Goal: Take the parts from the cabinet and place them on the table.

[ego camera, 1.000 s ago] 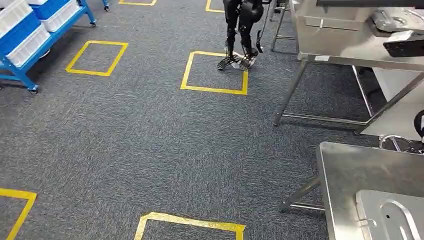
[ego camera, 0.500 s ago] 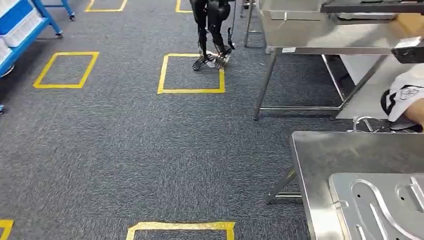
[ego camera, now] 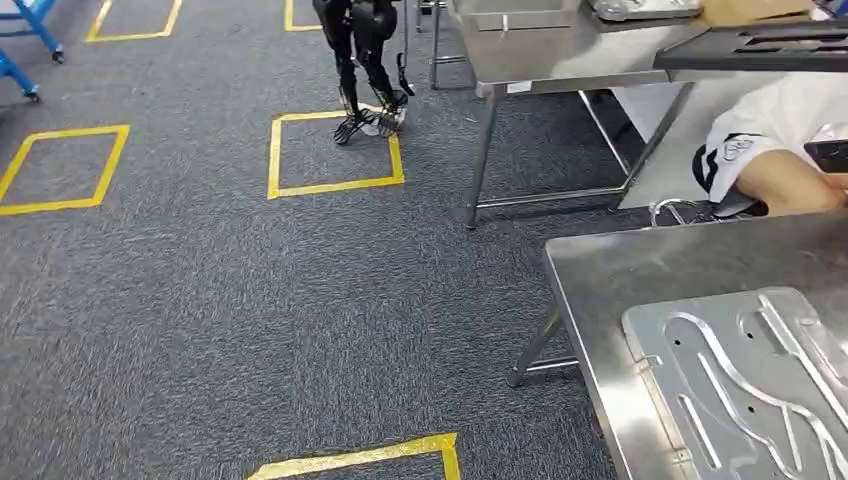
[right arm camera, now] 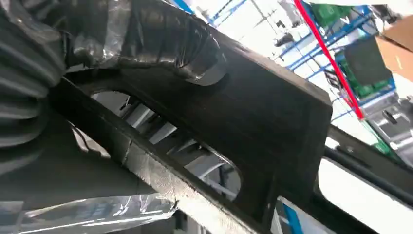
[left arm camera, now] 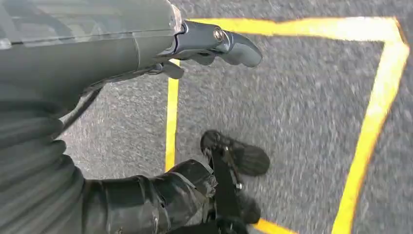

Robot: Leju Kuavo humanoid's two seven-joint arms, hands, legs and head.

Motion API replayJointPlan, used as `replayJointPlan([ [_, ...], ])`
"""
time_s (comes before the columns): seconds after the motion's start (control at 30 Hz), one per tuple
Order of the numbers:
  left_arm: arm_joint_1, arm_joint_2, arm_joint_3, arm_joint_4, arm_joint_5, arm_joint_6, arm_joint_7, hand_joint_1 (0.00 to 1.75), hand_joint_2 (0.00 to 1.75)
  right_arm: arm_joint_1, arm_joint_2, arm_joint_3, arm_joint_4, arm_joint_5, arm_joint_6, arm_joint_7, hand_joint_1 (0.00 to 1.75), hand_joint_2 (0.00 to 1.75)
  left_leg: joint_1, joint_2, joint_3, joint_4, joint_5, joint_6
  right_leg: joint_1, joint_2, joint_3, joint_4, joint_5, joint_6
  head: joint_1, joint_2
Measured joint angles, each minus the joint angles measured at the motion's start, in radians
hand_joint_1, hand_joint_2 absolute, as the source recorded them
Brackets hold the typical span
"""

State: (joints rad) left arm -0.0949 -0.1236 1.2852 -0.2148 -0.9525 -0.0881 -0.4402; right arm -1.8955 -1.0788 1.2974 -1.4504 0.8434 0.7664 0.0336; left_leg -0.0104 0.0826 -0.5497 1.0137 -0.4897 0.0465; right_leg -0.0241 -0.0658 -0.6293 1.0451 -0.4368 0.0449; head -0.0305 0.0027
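Grey carpet floor (ego camera: 200,300) marked with yellow tape squares (ego camera: 335,150). Steel tables (ego camera: 560,50) at right. Beyond, blurred, perhaps blue shelving (right arm camera: 350,29).

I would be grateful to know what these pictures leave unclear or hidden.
- Right hand: right wrist view, its fingers wrap a dark slotted part, which hides them.
- Metal plate: head view, cut off by the picture's edges.
- Person: head view, cut off at the edge.

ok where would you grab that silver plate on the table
Probably its left edge, from the open side of the table: the silver plate lies flat, leaving little to pinch from above; its long pressed shapes look too shallow to let fingers hook in.
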Motion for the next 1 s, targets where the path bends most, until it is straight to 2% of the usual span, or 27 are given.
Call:
replayJointPlan([
  [0.03, -0.002, 0.000, 0.000, 0.000, 0.000, 0.001, 0.000, 0.00, 1.75, -0.001, -0.001, 0.002, -0.009, -0.012, 0.001, 0.002, 1.75, 1.75, -0.003, 0.004, 0.001, 0.007, -0.006, -0.006, 0.004, 0.020, -0.002, -0.007, 0.009, -0.014, -0.001, 0.000],
  [0.13, -0.009, -0.001, 0.000, 0.000, -0.001, 0.001, -0.001, 0.00, 1.75, -0.001, -0.018, 0.015, -0.030, -0.042, -0.003, 0.011, 1.75, 1.75, 0.001, 0.029, 0.009, 0.005, -0.010, -0.016, 0.010, 0.045, -0.008, -0.002, 0.007, -0.028, -0.002, 0.000],
  [0.17, -0.010, -0.001, 0.000, 0.000, -0.003, 0.001, -0.002, 0.00, 1.75, 0.002, -0.026, 0.017, -0.039, -0.054, -0.008, 0.016, 1.75, 1.75, 0.003, 0.020, 0.002, 0.013, -0.023, -0.025, -0.002, 0.053, -0.002, -0.010, 0.012, -0.037, -0.001, 0.000],
  [0.2, -0.009, -0.002, 0.000, 0.000, -0.003, 0.001, -0.003, 0.00, 1.75, 0.001, -0.033, 0.019, -0.048, -0.061, -0.011, 0.022, 1.75, 1.75, 0.007, -0.021, -0.004, 0.040, -0.044, -0.027, 0.001, 0.058, -0.002, -0.012, 0.012, -0.042, -0.001, 0.000],
  [0.23, -0.009, -0.003, 0.000, 0.000, -0.003, 0.000, -0.003, 0.00, 1.75, 0.003, -0.034, 0.025, -0.056, -0.062, -0.021, 0.027, 1.75, 1.75, 0.010, -0.051, -0.030, 0.099, -0.080, -0.027, 0.001, 0.058, -0.002, -0.012, 0.013, -0.051, -0.002, 0.000],
  [0.27, -0.006, -0.003, 0.000, 0.000, -0.003, 0.000, -0.003, 0.00, 1.75, 0.010, -0.037, 0.031, -0.065, -0.061, -0.030, 0.031, 1.75, 1.75, 0.011, -0.069, -0.072, 0.189, -0.123, -0.027, 0.003, 0.066, -0.003, -0.012, 0.013, -0.054, -0.001, 0.000],
  [0.3, -0.006, -0.003, 0.000, 0.000, -0.003, 0.001, -0.003, 0.00, 1.75, 0.021, -0.044, 0.037, -0.073, -0.059, -0.045, 0.036, 1.75, 1.75, 0.011, -0.075, -0.111, 0.269, -0.151, -0.028, 0.006, 0.074, -0.004, -0.012, 0.013, -0.054, -0.002, 0.000],
  [0.33, -0.006, -0.003, 0.000, 0.000, -0.004, 0.001, -0.004, 0.00, 1.75, 0.031, -0.052, 0.045, -0.084, -0.056, -0.061, 0.041, 1.75, 1.75, 0.011, -0.076, -0.138, 0.318, -0.159, -0.028, 0.008, 0.081, -0.004, -0.011, 0.012, -0.055, -0.002, 0.000],
  [0.37, -0.005, -0.003, 0.000, 0.000, -0.004, 0.002, -0.004, 0.00, 1.75, 0.036, -0.060, 0.051, -0.090, -0.056, -0.063, 0.041, 1.75, 1.75, 0.011, -0.076, -0.143, 0.318, -0.144, -0.027, 0.009, 0.085, -0.003, -0.010, 0.012, -0.055, -0.002, 0.000],
  [0.4, -0.005, -0.003, 0.000, 0.000, -0.007, 0.002, -0.004, 0.00, 1.75, 0.038, -0.068, 0.058, -0.096, -0.056, -0.060, 0.040, 1.75, 1.75, 0.011, -0.076, -0.128, 0.276, -0.109, -0.025, 0.009, 0.090, -0.003, -0.008, 0.012, -0.055, -0.002, 0.000],
  [0.47, -0.005, -0.003, 0.000, 0.000, -0.010, 0.002, -0.004, 0.00, 1.75, 0.039, -0.081, 0.066, -0.107, -0.056, -0.056, 0.040, 1.75, 1.75, 0.012, -0.079, -0.053, 0.106, -0.013, -0.018, 0.009, 0.098, -0.002, -0.003, 0.010, -0.054, -0.002, 0.000],
  [0.5, -0.005, -0.003, 0.000, 0.000, -0.010, 0.002, -0.004, 0.00, 1.75, 0.039, -0.086, 0.069, -0.112, -0.055, -0.056, 0.040, 1.75, 1.75, 0.012, -0.087, -0.026, 0.036, 0.000, -0.014, 0.008, 0.100, -0.004, -0.002, 0.008, -0.052, -0.002, 0.000],
  [0.53, -0.005, -0.003, 0.000, 0.000, -0.010, 0.003, -0.005, 0.00, 1.75, 0.039, -0.092, 0.072, -0.115, -0.053, -0.056, 0.041, 1.75, 1.75, 0.007, -0.088, -0.017, 0.019, -0.003, -0.015, 0.012, 0.105, -0.009, 0.003, 0.009, -0.046, -0.001, 0.000],
  [0.6, -0.009, -0.003, 0.000, 0.000, -0.010, 0.003, -0.005, 0.00, 1.75, 0.042, -0.095, 0.076, -0.119, -0.053, -0.057, 0.041, 1.75, 1.75, 0.003, -0.086, -0.018, 0.023, 0.001, -0.009, 0.009, 0.108, -0.011, -0.003, 0.016, -0.033, -0.001, 0.000],
  [0.63, -0.010, -0.003, 0.000, 0.000, -0.010, 0.004, -0.005, 0.00, 1.75, 0.043, -0.100, 0.076, -0.120, -0.053, -0.057, 0.041, 1.75, 1.75, 0.000, -0.086, -0.018, 0.020, 0.004, -0.003, 0.005, 0.109, -0.009, -0.007, 0.018, -0.027, -0.001, 0.000],
  [0.67, -0.012, -0.003, 0.000, 0.000, -0.010, 0.004, -0.006, 0.00, 1.75, 0.044, -0.104, 0.076, -0.122, -0.053, -0.057, 0.041, 1.75, 1.75, 0.005, -0.082, -0.012, 0.002, 0.016, 0.007, 0.004, 0.110, -0.010, -0.005, 0.017, -0.021, -0.002, 0.000],
  [0.7, -0.012, -0.003, 0.000, 0.000, -0.010, 0.004, -0.006, 0.00, 1.75, 0.044, -0.109, 0.076, -0.122, -0.053, -0.057, 0.041, 1.75, 1.75, 0.006, -0.077, -0.009, -0.006, 0.023, 0.014, 0.002, 0.095, -0.015, 0.011, 0.000, -0.020, 0.000, 0.000],
  [0.73, -0.011, -0.003, 0.000, 0.000, -0.010, 0.004, -0.006, 0.00, 1.75, 0.042, -0.112, 0.076, -0.124, -0.053, -0.057, 0.041, 1.75, 1.75, 0.006, -0.075, -0.009, -0.010, 0.027, 0.019, 0.003, 0.082, -0.037, 0.060, -0.039, -0.016, 0.000, 0.000],
  [0.8, -0.009, -0.003, 0.000, 0.000, -0.010, 0.005, -0.006, 0.00, 1.75, 0.043, -0.112, 0.081, -0.124, -0.053, -0.055, 0.040, 1.75, 1.75, 0.005, -0.071, -0.013, -0.009, 0.027, 0.020, 0.000, 0.077, -0.102, 0.212, -0.114, -0.008, 0.000, 0.000],
  [0.83, -0.010, -0.003, 0.000, 0.000, -0.010, 0.005, -0.006, 0.00, 1.75, 0.044, -0.112, 0.087, -0.125, -0.055, -0.053, 0.040, 1.75, 1.75, 0.004, -0.070, -0.014, -0.008, 0.027, 0.020, -0.002, 0.075, -0.127, 0.270, -0.133, -0.004, 0.000, 0.000],
  [0.87, -0.010, -0.003, 0.000, 0.000, -0.010, 0.006, -0.006, 0.00, 1.75, 0.046, -0.112, 0.093, -0.125, -0.056, -0.049, 0.039, 1.75, 1.75, 0.004, -0.069, -0.014, -0.007, 0.027, 0.019, -0.003, 0.074, -0.133, 0.288, -0.128, -0.003, 0.000, 0.000],
  [0.9, -0.010, -0.003, 0.000, 0.000, -0.010, 0.006, -0.006, 0.00, 1.75, 0.046, -0.113, 0.097, -0.125, -0.058, -0.047, 0.039, 1.75, 1.75, 0.004, -0.069, -0.014, -0.005, 0.027, 0.019, -0.006, 0.072, -0.112, 0.252, -0.099, -0.001, 0.000, 0.000],
  [0.97, -0.009, -0.003, 0.000, 0.000, -0.010, 0.006, -0.006, 0.00, 1.75, 0.044, -0.113, 0.097, -0.126, -0.059, -0.047, 0.040, 1.75, 1.75, 0.005, -0.069, -0.013, 0.003, 0.021, 0.014, -0.009, 0.066, -0.021, 0.084, -0.018, -0.001, 0.000, 0.000],
  [1.0, -0.009, -0.003, 0.000, 0.000, -0.010, 0.006, -0.006, 0.00, 1.75, 0.044, -0.113, 0.097, -0.126, -0.059, -0.047, 0.040, 1.75, 1.75, 0.005, -0.069, -0.014, 0.007, 0.017, 0.009, -0.009, 0.060, 0.016, 0.007, -0.007, -0.002, 0.000, 0.000],
])
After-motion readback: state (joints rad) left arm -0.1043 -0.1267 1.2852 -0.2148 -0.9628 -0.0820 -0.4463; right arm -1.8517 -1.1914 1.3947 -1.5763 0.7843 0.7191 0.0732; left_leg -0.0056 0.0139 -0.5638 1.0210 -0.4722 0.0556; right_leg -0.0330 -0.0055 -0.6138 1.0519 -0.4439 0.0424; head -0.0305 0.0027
